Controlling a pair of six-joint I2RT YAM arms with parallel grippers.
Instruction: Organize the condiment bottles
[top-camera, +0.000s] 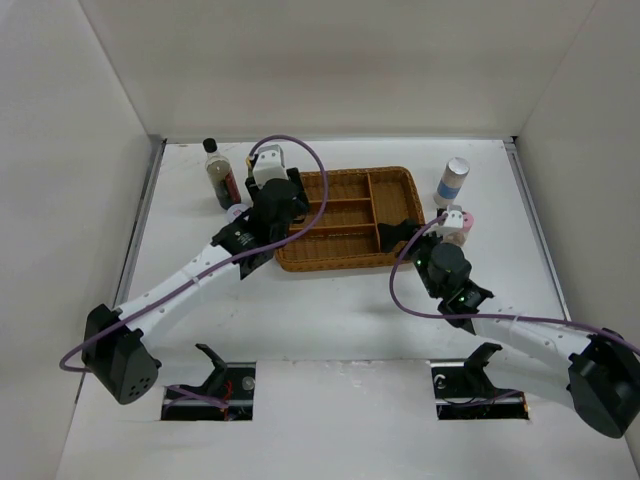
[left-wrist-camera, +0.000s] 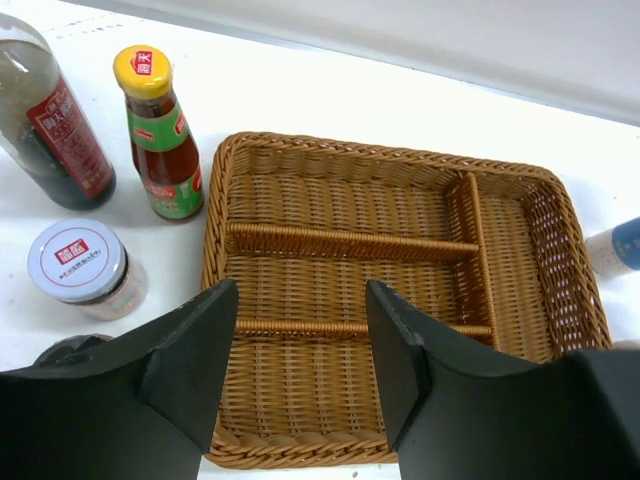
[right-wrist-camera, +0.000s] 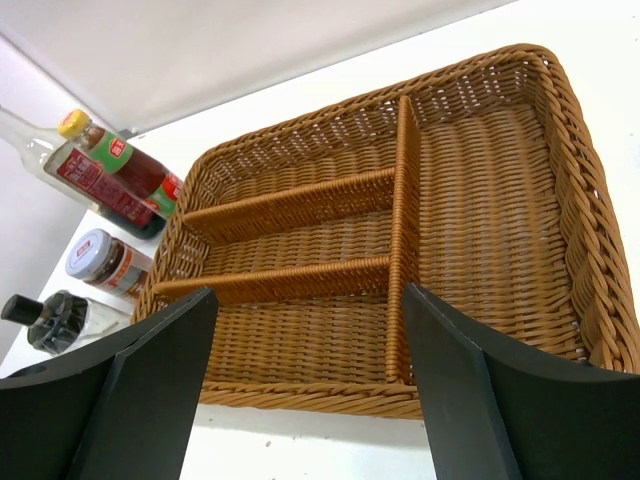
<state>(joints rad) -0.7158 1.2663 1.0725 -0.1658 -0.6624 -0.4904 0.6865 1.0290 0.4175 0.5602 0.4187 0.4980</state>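
In the left wrist view a tall clear bottle, a red yellow-capped sauce bottle, a lavender-lidded jar and the cap of a dark squat bottle stand left of the wicker tray. In the top view the white blue-banded cylinder and pink-lidded jar stand right of the tray. My left gripper is open and empty over the tray's back left part. My right gripper is open and empty at the tray's near right corner.
The tray's compartments hold nothing. White walls close in the table on the left, back and right. The tall bottle stands near the back left. Two black fixtures sit at the near edge.
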